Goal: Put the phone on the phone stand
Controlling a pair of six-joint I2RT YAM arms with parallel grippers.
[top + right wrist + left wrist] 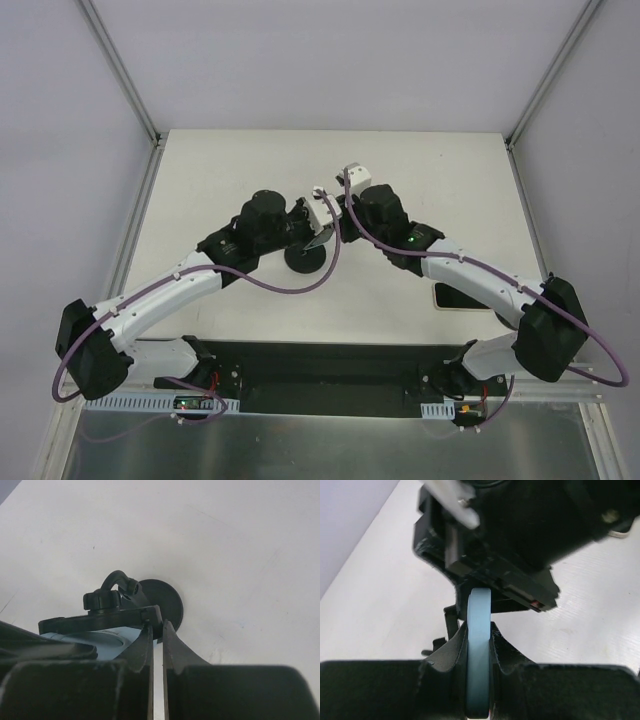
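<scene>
The black phone stand has a round base (307, 263) and stands at the table's middle, where the two arms meet. My left gripper (303, 232) is shut on the light blue phone (479, 655), which it holds edge-on and upright right at the stand's cradle (100, 621). The phone's blue face (102, 637) shows under the cradle bar. My right gripper (156, 626) is nearly closed, its tips pinching the end of the cradle just above the base (169, 602). In the left wrist view it fills the top (520, 545).
A dark flat rectangular object (452, 297) lies on the table under my right forearm. The white table (250, 170) is bordered by metal frame posts at the back left (120, 70) and back right (550, 80).
</scene>
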